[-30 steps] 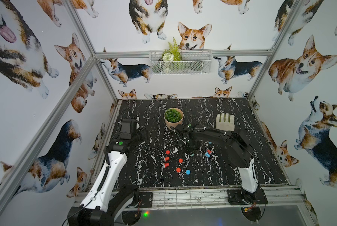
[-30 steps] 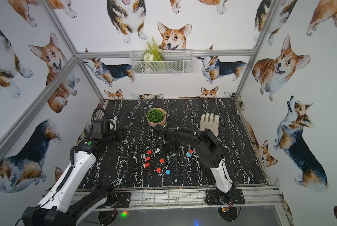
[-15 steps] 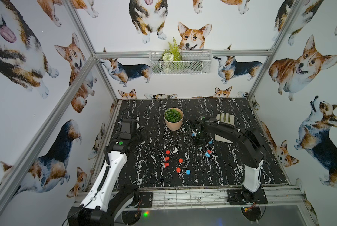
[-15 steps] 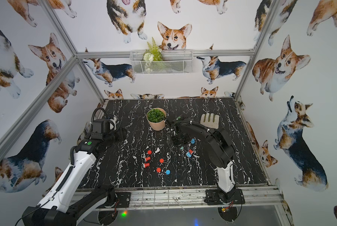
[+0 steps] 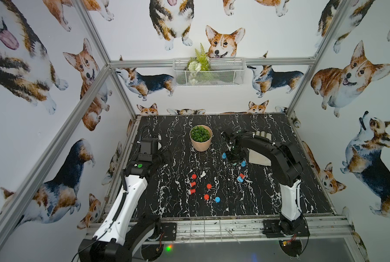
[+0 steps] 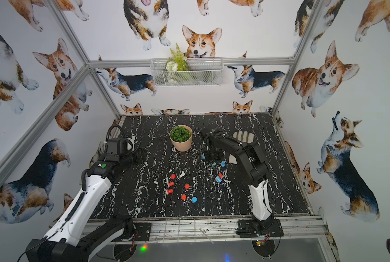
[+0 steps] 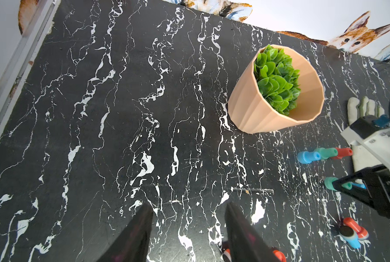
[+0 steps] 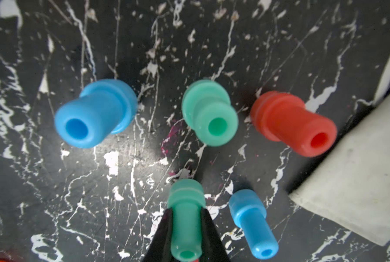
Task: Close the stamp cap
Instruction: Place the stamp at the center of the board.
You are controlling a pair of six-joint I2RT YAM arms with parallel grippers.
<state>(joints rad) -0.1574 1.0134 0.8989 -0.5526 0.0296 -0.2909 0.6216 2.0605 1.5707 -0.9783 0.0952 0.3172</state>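
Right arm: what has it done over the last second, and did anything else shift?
The right gripper, shut on a green stamp, swung from beside the red stamp pieces over toward the white glove. The open left gripper and those red pieces stayed put.

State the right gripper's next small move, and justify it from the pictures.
Probably open the right gripper and release: the green stamp it clamps looks capped already and seems to stand on the table beside the small blue stamp.

Lab cell: aluminium frame (image 5: 280,60), corgi walls (image 5: 223,43)
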